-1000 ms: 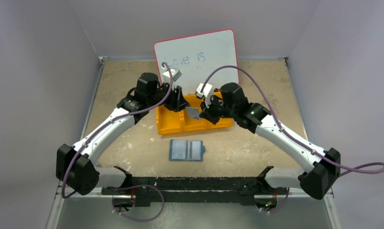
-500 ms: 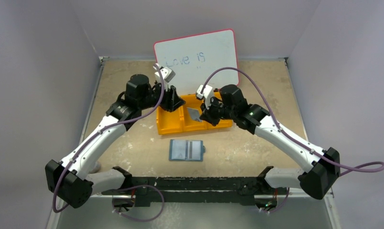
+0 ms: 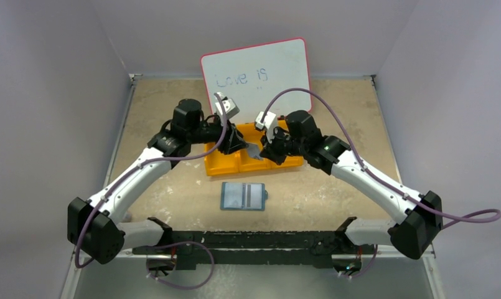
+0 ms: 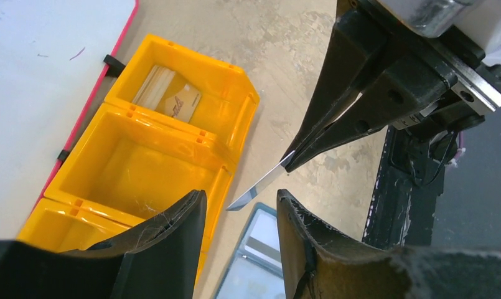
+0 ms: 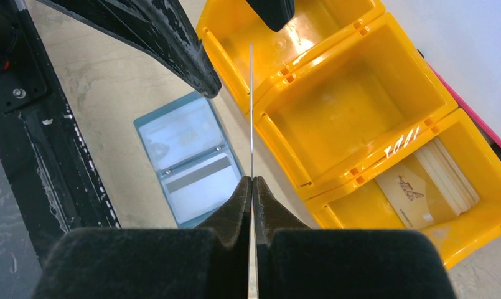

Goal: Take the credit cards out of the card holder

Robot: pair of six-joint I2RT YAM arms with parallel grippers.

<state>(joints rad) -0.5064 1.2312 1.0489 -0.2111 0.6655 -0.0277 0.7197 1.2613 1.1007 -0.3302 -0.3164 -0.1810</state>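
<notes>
2 arms reach in from the near edge and meet over an orange bin (image 3: 226,163) with 3 compartments. The left gripper (image 3: 240,143) and the right gripper (image 3: 262,151) face each other tip to tip, and a small grey card (image 3: 253,149) sits between them, at the right gripper's closed tips. Nearer the bases, apart from the bin, the teal card holder (image 3: 243,196) lies open on the tan table (image 3: 347,112). Behind the bin stands a pink-rimmed whiteboard (image 3: 279,62) reading "Love is".
</notes>
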